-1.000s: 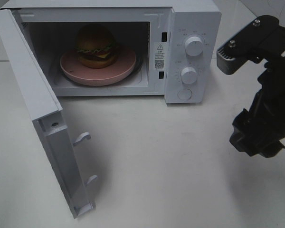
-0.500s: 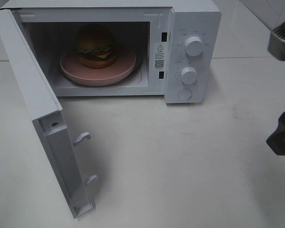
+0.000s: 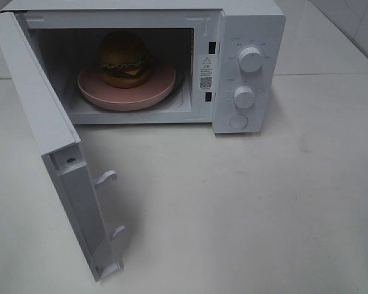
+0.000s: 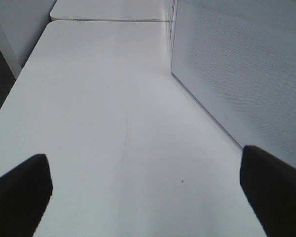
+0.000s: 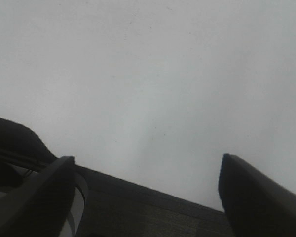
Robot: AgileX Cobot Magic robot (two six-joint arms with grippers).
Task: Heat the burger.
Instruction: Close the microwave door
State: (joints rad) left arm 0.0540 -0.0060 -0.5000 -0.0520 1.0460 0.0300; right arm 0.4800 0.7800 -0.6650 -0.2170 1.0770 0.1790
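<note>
The burger (image 3: 124, 58), with its brown bun, green lettuce and yellow cheese, stands on a round pink plate (image 3: 162, 82) inside the white microwave (image 3: 251, 24). The microwave door (image 3: 43, 122) hangs wide open to the left. Neither arm shows in the exterior high view. In the left wrist view my left gripper (image 4: 143, 155) is open over bare white table, with nothing between its dark fingers (image 4: 19, 190). In the right wrist view my right gripper (image 5: 147, 158) is open too and holds nothing.
Two white knobs (image 3: 251, 59) (image 3: 244, 97) and a round button (image 3: 238, 121) sit on the microwave's right panel. A white perforated microwave panel (image 4: 237, 74) stands close beside the left gripper. The table's dark edge (image 5: 138, 190) lies under the right gripper.
The right arm has pulled away to the right and left the exterior high view. The burger, plate and door have not moved.
</note>
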